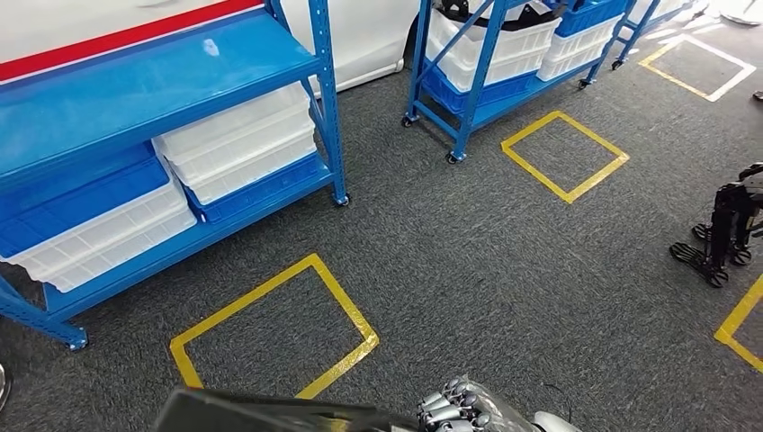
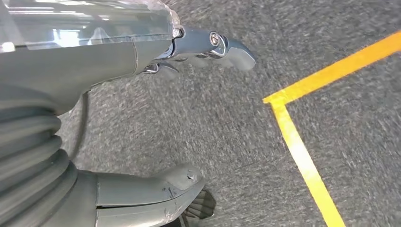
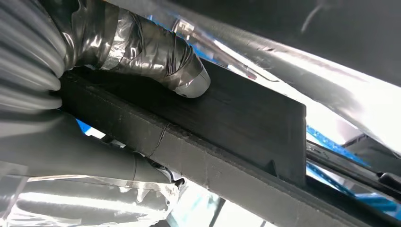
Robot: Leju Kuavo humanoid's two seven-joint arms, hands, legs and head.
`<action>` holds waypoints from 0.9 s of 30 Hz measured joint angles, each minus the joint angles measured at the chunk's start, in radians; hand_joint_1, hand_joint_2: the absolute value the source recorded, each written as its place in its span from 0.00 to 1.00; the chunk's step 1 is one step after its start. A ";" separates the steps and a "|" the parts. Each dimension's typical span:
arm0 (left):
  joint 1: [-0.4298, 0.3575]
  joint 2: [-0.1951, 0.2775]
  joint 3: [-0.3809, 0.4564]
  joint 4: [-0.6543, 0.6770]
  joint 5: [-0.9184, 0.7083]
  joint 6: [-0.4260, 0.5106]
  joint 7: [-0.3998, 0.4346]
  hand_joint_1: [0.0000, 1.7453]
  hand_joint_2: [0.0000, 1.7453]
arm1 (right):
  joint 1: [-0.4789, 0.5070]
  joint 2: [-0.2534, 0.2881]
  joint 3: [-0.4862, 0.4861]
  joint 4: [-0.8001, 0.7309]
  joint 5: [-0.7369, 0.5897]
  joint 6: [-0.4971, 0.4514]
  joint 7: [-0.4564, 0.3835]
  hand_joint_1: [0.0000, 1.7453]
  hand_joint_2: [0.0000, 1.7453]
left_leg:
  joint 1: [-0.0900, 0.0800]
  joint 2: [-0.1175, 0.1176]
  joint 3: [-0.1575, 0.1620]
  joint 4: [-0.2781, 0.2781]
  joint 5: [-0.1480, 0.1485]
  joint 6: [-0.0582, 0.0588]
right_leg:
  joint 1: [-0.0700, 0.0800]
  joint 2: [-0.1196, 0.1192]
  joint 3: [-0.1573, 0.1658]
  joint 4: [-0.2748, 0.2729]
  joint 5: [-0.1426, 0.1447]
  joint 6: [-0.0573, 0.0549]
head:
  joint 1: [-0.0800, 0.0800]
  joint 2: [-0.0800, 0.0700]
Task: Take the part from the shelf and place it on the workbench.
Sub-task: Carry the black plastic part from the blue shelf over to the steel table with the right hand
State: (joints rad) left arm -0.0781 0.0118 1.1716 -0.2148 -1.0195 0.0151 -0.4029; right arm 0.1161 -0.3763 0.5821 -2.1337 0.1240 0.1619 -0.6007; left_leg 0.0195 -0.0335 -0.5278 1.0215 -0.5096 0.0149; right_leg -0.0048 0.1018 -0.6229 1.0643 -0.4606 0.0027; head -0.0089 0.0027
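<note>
The dark part [image 3: 246,118] lay lengthwise across the right hand [image 3: 142,56], gripped; the left hand [image 2: 142,118] was released.

Blue shelf racks [image 1: 327,99] hold white bins [image 1: 238,139]; the speckled grey carpet [image 1: 468,261] bears yellow tape squares [image 1: 274,328]. The part [image 3: 246,118] is black.
</note>
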 joint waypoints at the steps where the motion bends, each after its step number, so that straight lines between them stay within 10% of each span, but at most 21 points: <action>1: -0.002 -0.001 -0.001 0.000 -0.004 0.000 0.000 0.00 1.00 | -0.001 0.000 0.000 0.002 -0.018 0.012 0.001 1.00 1.00 | 0.002 0.013 0.000 -0.005 0.004 0.006 | 0.001 -0.021 -0.013 0.026 -0.018 0.005 | 0.000 0.000; 4: -0.009 -0.005 -0.004 0.000 -0.008 -0.006 -0.001 0.00 1.00 | -0.011 0.005 -0.001 0.017 -0.062 0.041 0.005 1.00 1.00 | 0.002 0.052 -0.002 -0.009 0.007 0.013 | -0.004 -0.084 -0.092 0.195 -0.107 0.018 | 0.000 0.000; 6: -0.018 -0.010 -0.004 0.000 -0.006 -0.010 0.000 0.00 1.00 | -0.012 0.009 -0.002 0.029 -0.075 0.053 0.006 1.00 1.00 | 0.001 0.076 -0.003 -0.008 0.006 0.012 | -0.010 -0.096 -0.115 0.251 -0.114 0.024 | 0.000 0.000; 10: -0.032 -0.020 -0.004 0.000 0.004 -0.007 0.001 0.00 1.00 | -0.018 0.018 -0.005 0.038 -0.069 0.057 0.007 1.00 1.00 | -0.002 0.116 0.007 -0.008 -0.002 0.000 | -0.008 -0.146 0.005 0.035 -0.016 0.015 | 0.000 0.000; 14: -0.026 -0.025 -0.003 0.000 0.016 0.009 0.002 0.00 1.00 | -0.038 0.027 -0.005 0.039 -0.060 0.062 0.014 1.00 1.00 | -0.007 0.149 0.016 -0.012 -0.011 -0.021 | 0.002 -0.140 0.024 -0.020 -0.010 -0.011 | 0.000 0.000; 18: -0.017 -0.029 -0.003 0.000 0.017 0.018 0.002 0.00 1.00 | -0.067 0.036 -0.006 0.039 -0.072 0.069 0.024 1.00 1.00 | -0.001 0.058 -0.039 0.120 -0.096 -0.032 | -0.003 -0.104 0.028 -0.035 -0.002 -0.036 | 0.000 0.000; 21: -0.006 -0.031 -0.003 0.000 0.015 0.025 0.003 0.00 1.00 | -0.080 0.050 -0.005 0.040 -0.083 0.075 0.031 1.00 1.00 | -0.001 0.039 -0.119 0.273 -0.139 -0.032 | 0.002 -0.070 0.028 -0.032 -0.002 -0.041 | 0.000 0.000; 25: -0.005 -0.033 -0.003 0.000 0.012 0.028 -0.007 0.00 1.00 | -0.103 0.073 -0.001 0.043 -0.092 0.078 0.033 1.00 1.00 | 0.002 -0.008 -0.050 0.079 -0.009 -0.025 | 0.001 -0.021 0.025 -0.019 -0.007 -0.036 | 0.000 0.000; 27: -0.010 -0.033 -0.003 0.000 0.008 0.029 -0.014 0.00 1.00 | -0.127 0.098 0.008 0.044 -0.093 0.075 0.030 1.00 1.00 | 0.003 -0.042 -0.028 0.016 0.007 -0.021 | 0.000 0.002 0.011 -0.010 -0.005 -0.026 | 0.000 0.000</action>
State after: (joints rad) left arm -0.0878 -0.0213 1.1684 -0.2144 -1.0114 0.0440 -0.4169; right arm -0.0107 -0.2787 0.5903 -2.0897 0.0306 0.2370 -0.5712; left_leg 0.0224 -0.0757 -0.5554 1.0376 -0.5025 -0.0063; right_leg -0.0053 0.1037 -0.6115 1.0547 -0.4657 -0.0229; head -0.0092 0.0027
